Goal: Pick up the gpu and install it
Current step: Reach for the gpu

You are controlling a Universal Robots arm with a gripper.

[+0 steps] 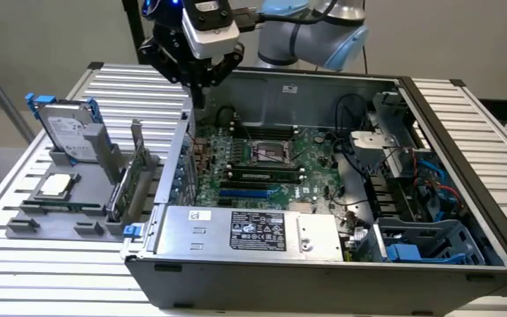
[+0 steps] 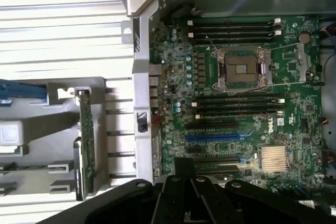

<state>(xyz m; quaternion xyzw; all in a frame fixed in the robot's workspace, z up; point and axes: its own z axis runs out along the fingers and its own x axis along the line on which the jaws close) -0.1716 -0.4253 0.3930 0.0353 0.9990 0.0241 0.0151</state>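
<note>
The gpu (image 1: 133,179) stands on edge in the grey holder (image 1: 55,221) on the slatted table, to the exterior view's left of the open computer case (image 1: 324,277). Its silver bracket points up. In the wrist view the gpu (image 2: 85,140) appears edge-on as a thin green strip beside the case wall. My gripper (image 1: 199,89) hangs above the case's rear corner, well above and behind the card. It is shut with nothing in it. Its dark fingertips (image 2: 185,167) show over the motherboard (image 2: 236,103).
A silver hard drive in a blue frame (image 1: 67,132) and a square chip (image 1: 55,185) also sit in the holder. Inside the case are the empty CPU socket (image 1: 269,153), blue expansion slots (image 1: 249,193), the power supply (image 1: 245,231) and cables (image 1: 412,178).
</note>
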